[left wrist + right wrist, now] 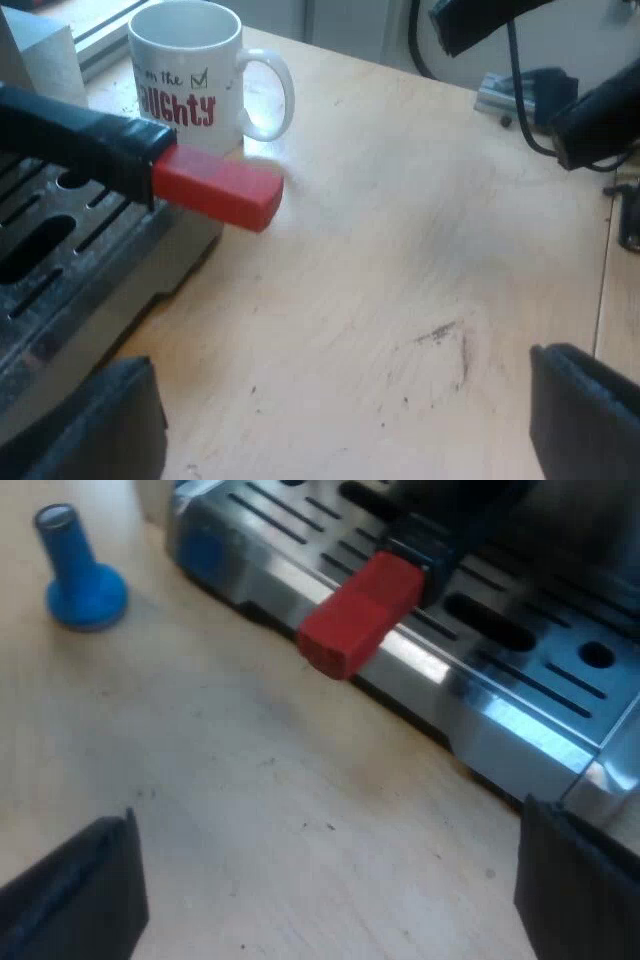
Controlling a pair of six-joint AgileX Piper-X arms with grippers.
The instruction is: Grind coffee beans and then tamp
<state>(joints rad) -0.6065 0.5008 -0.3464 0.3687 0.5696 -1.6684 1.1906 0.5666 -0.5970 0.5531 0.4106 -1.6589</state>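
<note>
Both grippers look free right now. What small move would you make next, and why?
Probably ease the right gripper forward toward the handle's red end. Its fingers are open and empty, and the red end juts out over the drip tray just ahead of them. The blue tamper stands untouched on the table, so tamping looks premature; the left gripper is also open.

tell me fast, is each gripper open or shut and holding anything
Left gripper: open, holding nothing.
Right gripper: open, holding nothing.
</note>
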